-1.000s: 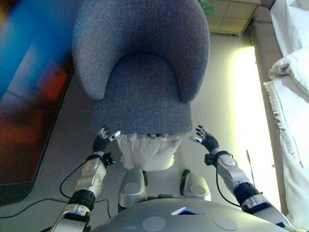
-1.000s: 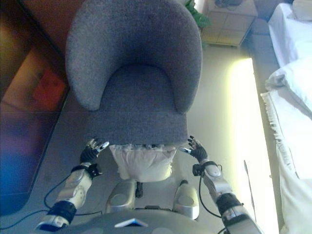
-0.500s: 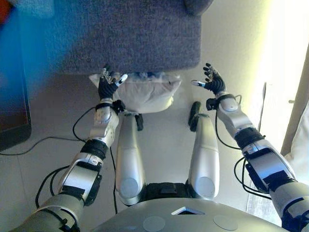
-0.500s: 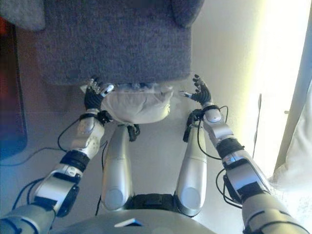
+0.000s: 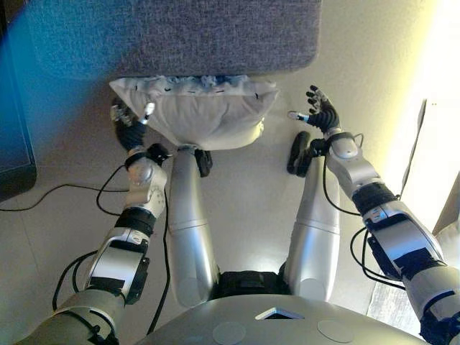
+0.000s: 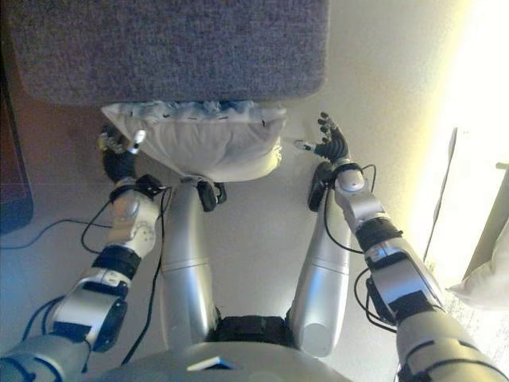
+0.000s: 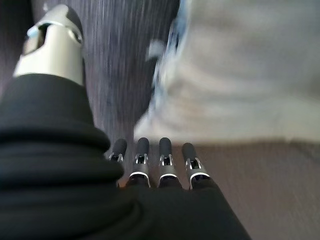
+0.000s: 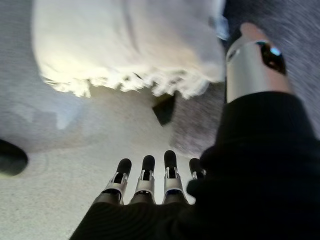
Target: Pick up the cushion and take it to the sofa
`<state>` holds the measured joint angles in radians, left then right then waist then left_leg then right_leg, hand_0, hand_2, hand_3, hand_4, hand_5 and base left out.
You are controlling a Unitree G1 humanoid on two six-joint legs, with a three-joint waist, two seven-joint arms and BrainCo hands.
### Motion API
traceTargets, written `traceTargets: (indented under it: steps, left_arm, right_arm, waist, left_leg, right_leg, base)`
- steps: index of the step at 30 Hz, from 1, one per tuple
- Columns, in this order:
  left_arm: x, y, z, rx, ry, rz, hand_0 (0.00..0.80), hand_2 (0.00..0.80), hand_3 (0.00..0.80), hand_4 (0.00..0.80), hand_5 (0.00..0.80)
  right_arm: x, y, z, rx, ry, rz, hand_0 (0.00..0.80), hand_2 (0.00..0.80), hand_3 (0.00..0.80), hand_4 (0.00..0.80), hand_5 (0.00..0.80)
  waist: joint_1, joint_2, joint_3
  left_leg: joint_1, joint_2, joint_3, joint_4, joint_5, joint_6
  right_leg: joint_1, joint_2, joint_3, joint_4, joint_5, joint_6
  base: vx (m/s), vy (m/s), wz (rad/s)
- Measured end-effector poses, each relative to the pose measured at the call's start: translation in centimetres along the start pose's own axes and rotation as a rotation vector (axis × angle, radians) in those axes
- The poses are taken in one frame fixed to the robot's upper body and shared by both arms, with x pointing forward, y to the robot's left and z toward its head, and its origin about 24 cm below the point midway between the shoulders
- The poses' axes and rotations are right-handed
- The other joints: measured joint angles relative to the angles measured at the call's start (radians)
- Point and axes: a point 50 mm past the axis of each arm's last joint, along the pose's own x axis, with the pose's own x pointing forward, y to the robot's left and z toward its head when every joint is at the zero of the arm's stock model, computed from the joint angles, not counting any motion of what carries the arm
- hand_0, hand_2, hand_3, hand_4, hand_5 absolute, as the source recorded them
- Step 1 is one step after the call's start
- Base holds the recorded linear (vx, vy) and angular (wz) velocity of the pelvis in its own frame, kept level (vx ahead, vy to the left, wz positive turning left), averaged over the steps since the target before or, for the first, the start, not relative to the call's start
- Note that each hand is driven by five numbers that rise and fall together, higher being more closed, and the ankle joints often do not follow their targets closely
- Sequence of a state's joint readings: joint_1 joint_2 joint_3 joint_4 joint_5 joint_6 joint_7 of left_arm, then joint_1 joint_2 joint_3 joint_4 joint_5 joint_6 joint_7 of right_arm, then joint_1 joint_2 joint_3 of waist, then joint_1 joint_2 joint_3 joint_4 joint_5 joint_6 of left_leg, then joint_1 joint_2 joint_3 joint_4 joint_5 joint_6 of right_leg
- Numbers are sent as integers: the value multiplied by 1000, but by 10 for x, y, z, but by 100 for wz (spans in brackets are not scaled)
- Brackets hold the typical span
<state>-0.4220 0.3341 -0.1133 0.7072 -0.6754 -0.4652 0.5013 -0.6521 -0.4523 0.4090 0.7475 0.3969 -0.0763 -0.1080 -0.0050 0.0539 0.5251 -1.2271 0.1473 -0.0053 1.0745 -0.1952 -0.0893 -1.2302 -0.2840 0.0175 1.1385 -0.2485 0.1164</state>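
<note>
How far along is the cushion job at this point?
Early. Done: the robot stands over the white cushion, which lies on the floor against the grey chair. In hand: nothing; the left hand and right hand are open either side of it, not gripping. Left: grasp, lift, carry to the sofa.

**Strong side light, soft wrist views**

Bright daylight floods in from the right, washing the floor (image 5: pixel 402 86) pale yellow with glare. The left edge falls dim and bluish. Both wrist views are motion-blurred; the cushion (image 8: pixel 125 45) looks smeared.
</note>
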Motion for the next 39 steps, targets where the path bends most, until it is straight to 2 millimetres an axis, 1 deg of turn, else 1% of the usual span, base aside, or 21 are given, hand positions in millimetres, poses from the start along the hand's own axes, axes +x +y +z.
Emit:
traceTargets:
  steps: [3,5,9,14,16,18,22,25,28,29,30,33,36,39]
  left_arm:
    - [-2,12,-7,4,30,41,0,0,0,0,0]
    - [-2,15,-10,3,46,52,0,0,0,0,0]
    - [0,20,-11,-5,65,114,0,0,0,0,0]
    - [9,23,-1,22,44,138,0,0,0,0,0]
    - [18,25,5,57,46,92,0,0,0,0,0]
    - [25,22,12,75,37,25,0,0,0,0,0]
    - [38,15,26,89,35,-120,0,0,0,0,0]
    - [46,5,39,125,36,-249,0,0,0,0,0]
    - [50,-5,46,143,42,-333,0,0,0,0,0]
    - [51,-7,45,133,56,-343,0,0,0,0,0]
    - [52,-9,47,120,61,-348,0,0,0,0,0]
    - [55,-7,44,114,99,-341,0,0,0,0,0]
    - [59,-6,47,117,110,-333,0,0,0,0,0]
    - [65,2,51,129,123,-297,0,0,0,0,0]
  right_arm:
    - [0,-4,-1,-50,17,24,0,0,0,0,0]
    - [0,-10,-1,-79,31,32,0,0,0,0,0]
    - [4,-15,3,-131,40,56,0,0,0,0,0]
    - [7,-16,13,-182,18,85,0,0,0,0,0]
    - [9,-14,18,-199,13,107,0,0,0,0,0]
    - [10,-17,22,-207,5,118,0,0,0,0,0]
    - [12,-27,32,-240,3,136,0,0,0,0,0]
    - [14,-29,40,-257,-12,149,0,0,0,0,0]
    - [17,-31,54,-274,-40,167,0,0,0,0,0]
    - [18,-33,60,-274,-46,169,0,0,0,0,0]
    - [18,-33,62,-273,-46,174,0,0,0,0,0]
    - [19,-35,67,-303,-47,194,0,0,0,0,0]
    - [19,-38,73,-310,-57,204,0,0,0,0,0]
    - [20,-36,86,-337,-86,230,0,0,0,0,0]
  waist:
    - [8,1,0]
    - [19,1,1]
    - [20,1,1]
    - [20,1,1]
    - [19,1,1]
    - [18,1,1]
    - [14,2,1]
    - [3,3,2]
    - [-11,6,3]
    - [-9,7,3]
    - [-9,11,5]
    - [-11,14,5]
    - [-17,23,7]
    - [-26,25,8]
  left_leg:
    - [-33,-3,-8,25,-1,-2]
    - [-48,-5,-14,41,-3,-4]
    - [-67,-11,-29,76,-11,-7]
    - [-87,-11,-39,110,-14,-7]
    - [-100,-10,-40,117,-14,-7]
    - [-114,-10,-38,126,-14,-7]
    - [-158,-9,-28,140,-14,2]
    - [-178,-10,-18,145,-18,9]
    - [-181,-7,13,150,-32,25]
    - [-181,-4,22,152,-38,30]
    - [-181,1,33,161,-46,36]
    - [-185,9,52,170,-67,42]
    - [-199,15,60,181,-79,45]
    - [-218,20,61,192,-83,48]
  right_leg:
    - [-29,-2,2,30,-10,-1]
    - [-41,-2,3,46,-15,-1]
    - [-51,-3,4,80,-27,-2]
    - [-67,-1,8,109,-32,1]
    - [-78,0,12,113,-32,1]
    - [-97,1,19,118,-31,2]
    - [-144,6,32,122,-31,2]
    - [-166,5,44,123,-26,-1]
    - [-183,6,70,120,-23,1]
    - [-192,6,80,120,-22,2]
    - [-193,6,86,120,-18,9]
    - [-211,6,99,119,-17,12]
    - [-226,7,103,121,-19,15]
    - [-245,8,104,128,-19,15]
  base:
    - [4,34,6]
    - [-2,54,5]
    - [7,43,6]
    - [-13,47,-1]
    - [-26,85,-2]
    - [-20,129,-7]
    - [-14,142,-6]
    - [-1,162,0]
    - [14,200,-6]
    - [18,171,-15]
    - [24,211,-15]
    - [20,119,-14]
    - [24,117,-7]
    - [19,65,-3]
